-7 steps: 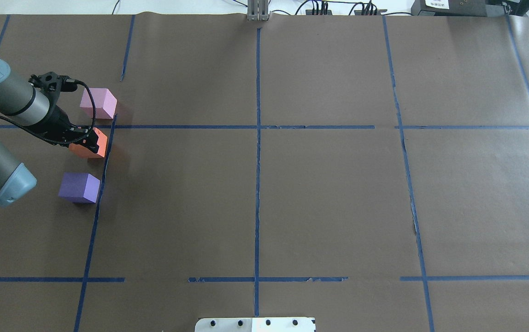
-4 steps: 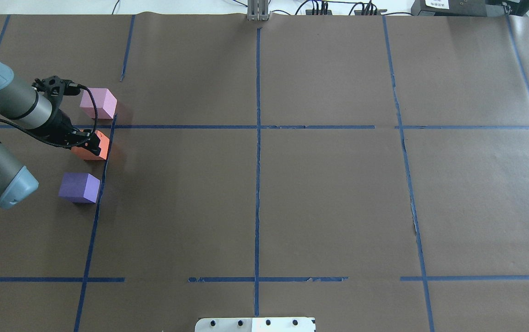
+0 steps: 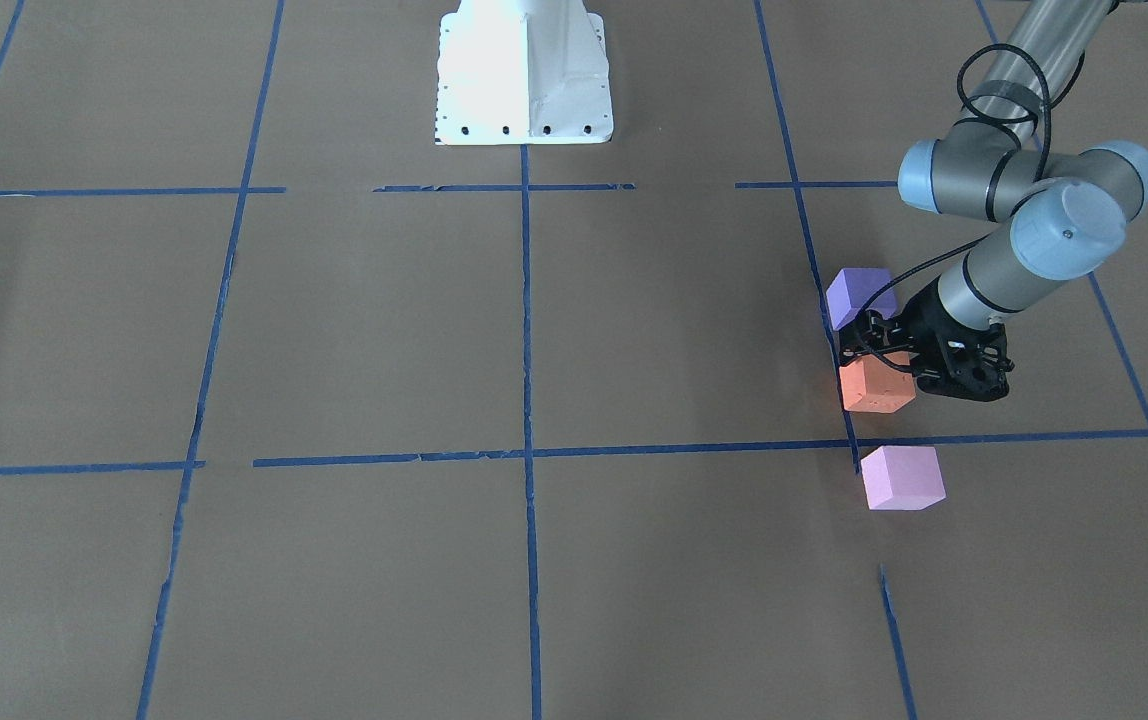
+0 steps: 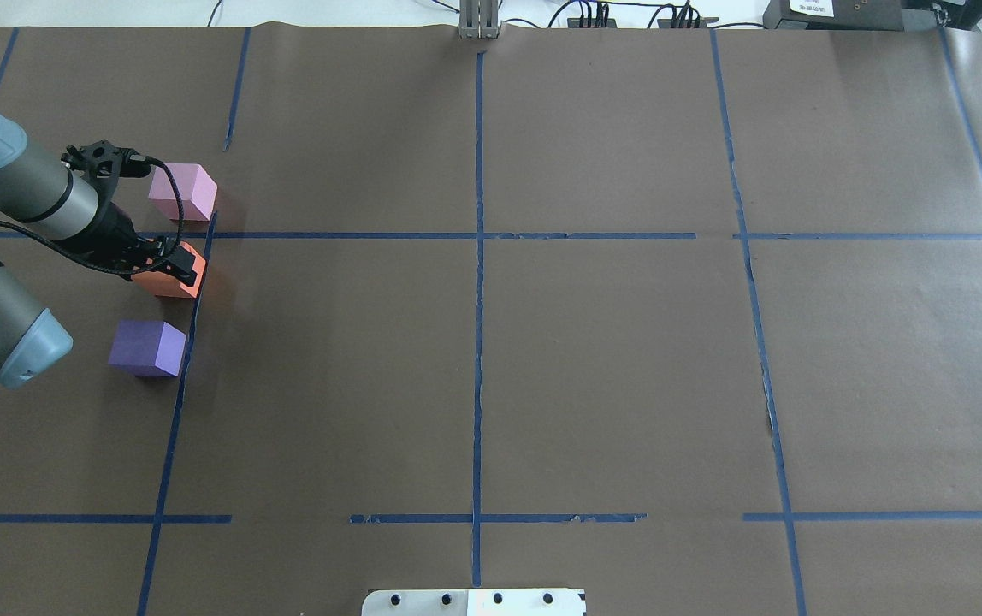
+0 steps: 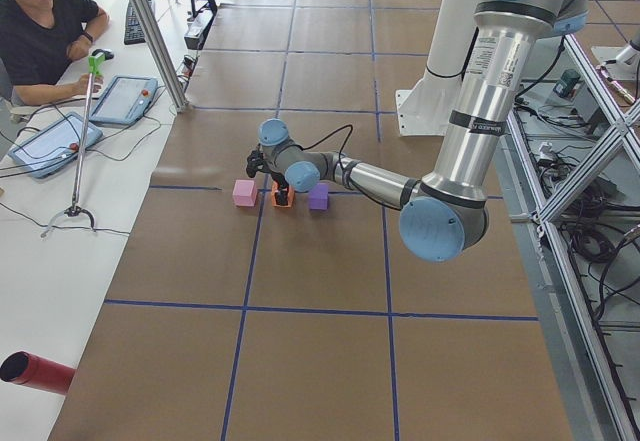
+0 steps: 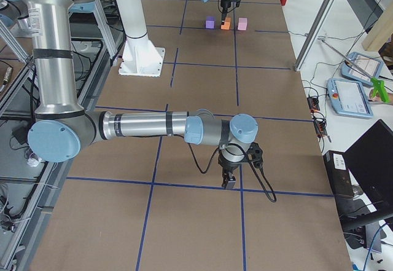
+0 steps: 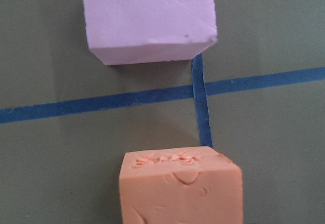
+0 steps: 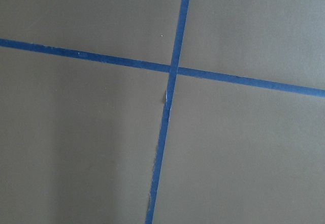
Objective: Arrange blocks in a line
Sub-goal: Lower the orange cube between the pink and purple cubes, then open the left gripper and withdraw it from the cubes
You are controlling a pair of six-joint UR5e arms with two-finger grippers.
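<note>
**Colleague:** Where do the blocks sit, for the log?

**Me:** All three are on the brown paper (image 4: 542, 385), on the robot's left side, strung along the vertical tape line (image 4: 173, 428).
- The pink block (image 4: 183, 192) is farthest from the base, beyond the horizontal tape line (image 4: 346, 235).
- The orange block (image 4: 150, 281) is in the middle, on the base side of that line, with its edge just beside the vertical tape line.
- The purple block (image 4: 147, 347) is nearest the base.
- There are gaps between all three and none are touching.

**Colleague:** Left claw?

**Me:** The left gripper (image 4: 170, 263) is down over the orange block, and in the overhead view its black body covers part of the block's top. My left wrist camera shows the orange block's dented top at the bottom edge of the frame. The pink block is ahead of it, with the horizontal tape line between them. The claw's tips are out of that frame. I cannot tell whether the pads are pressing the foam or standing just off it. In the front view the orange block appears to sit on the paper.

**Colleague:** Right claw?

**Me:** The right gripper (image 6: 228, 184) shows only in the side camera. It points down near a tape crossing (image 8: 172, 70), well apart from the blocks. I cannot tell whether it is apart or together, since its wrist camera gives me only paper and tape.
</note>
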